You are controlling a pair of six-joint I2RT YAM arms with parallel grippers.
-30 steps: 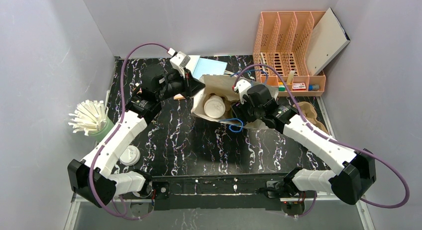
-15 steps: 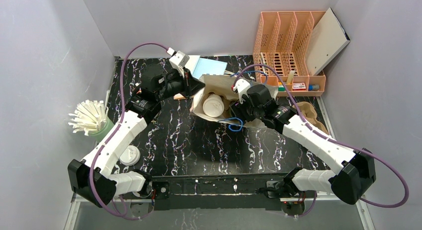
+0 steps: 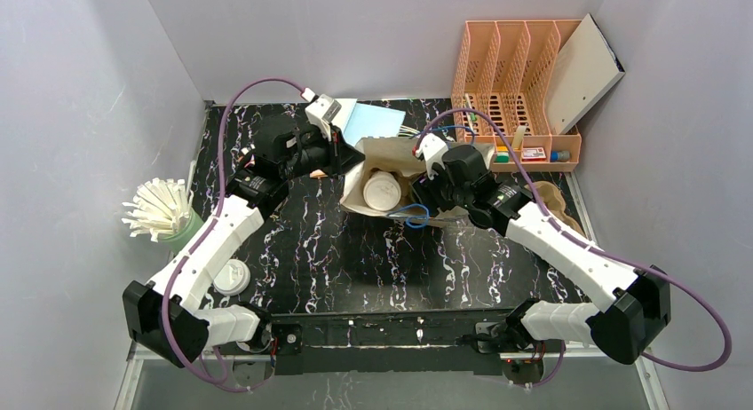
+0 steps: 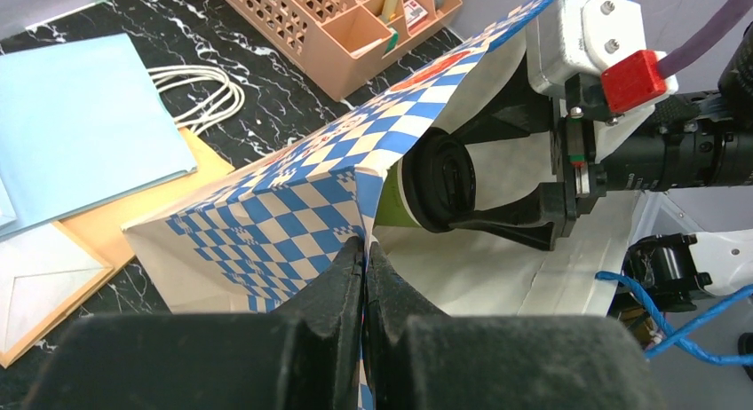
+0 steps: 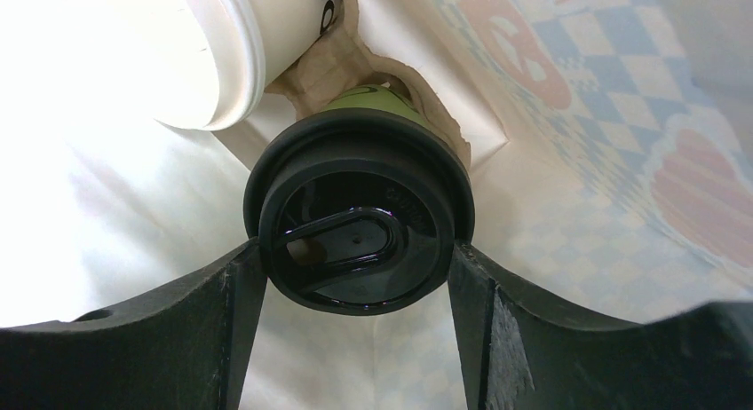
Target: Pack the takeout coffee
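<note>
a: left end effector point(image 4: 364, 250), state?
b: clenched. it pinches the fold at the mouth of the blue-checkered paper bag point(image 4: 284, 206).
a: right end effector point(image 5: 360, 250)?
b: reaches into the bag and grasps the takeout coffee point(image 5: 373, 99) across its black lid point(image 5: 355, 206), with one finger at the lid's 9 o'clock and the other at its 3 o'clock.
a: coffee position?
b: inside the bag, lid facing the right wrist camera. a cream cup point(image 5: 160, 46) sits just beside it at 10 o'clock, also in the bag.
a: bag position, top view?
b: on the counter point(image 3: 355, 250), toward 12 o'clock from its middle. the orange file rack point(image 3: 515, 82) is at 2 o'clock and the straw holder point(image 3: 164, 210) at 9 o'clock.
</note>
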